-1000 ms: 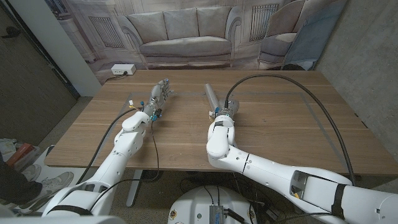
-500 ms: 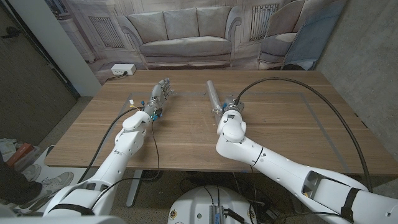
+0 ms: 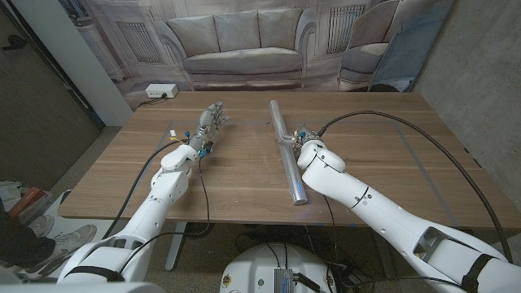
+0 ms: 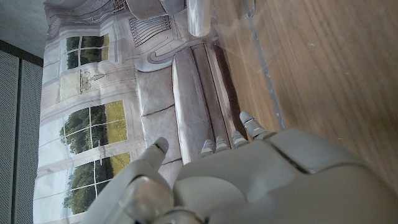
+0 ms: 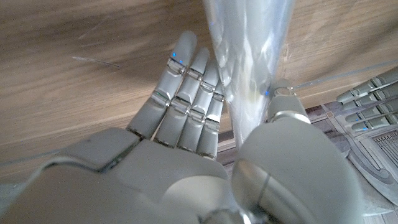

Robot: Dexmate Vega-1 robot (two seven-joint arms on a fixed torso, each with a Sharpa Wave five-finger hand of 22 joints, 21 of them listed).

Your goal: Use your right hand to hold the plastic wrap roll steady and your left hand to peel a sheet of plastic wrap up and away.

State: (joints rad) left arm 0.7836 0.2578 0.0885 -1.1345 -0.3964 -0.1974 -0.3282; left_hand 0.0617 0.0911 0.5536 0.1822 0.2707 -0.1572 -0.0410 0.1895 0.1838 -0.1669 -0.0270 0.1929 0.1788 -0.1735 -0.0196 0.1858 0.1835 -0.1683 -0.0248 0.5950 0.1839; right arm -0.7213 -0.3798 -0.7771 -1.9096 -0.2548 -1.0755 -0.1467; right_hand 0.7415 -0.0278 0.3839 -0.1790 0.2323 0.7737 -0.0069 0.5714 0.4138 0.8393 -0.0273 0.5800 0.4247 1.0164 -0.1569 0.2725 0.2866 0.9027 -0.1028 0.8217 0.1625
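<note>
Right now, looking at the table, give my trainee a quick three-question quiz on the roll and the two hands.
1. True or false: the left hand is touching the plastic wrap roll.
2. Which hand is at the roll? A) left B) right C) both
3. Fill in: the roll lies on the wooden ____.

Key: 1. False; it is apart from the roll, above the table. 2. B; the right hand has fingers on one side and thumb on the other. 3. table.
</note>
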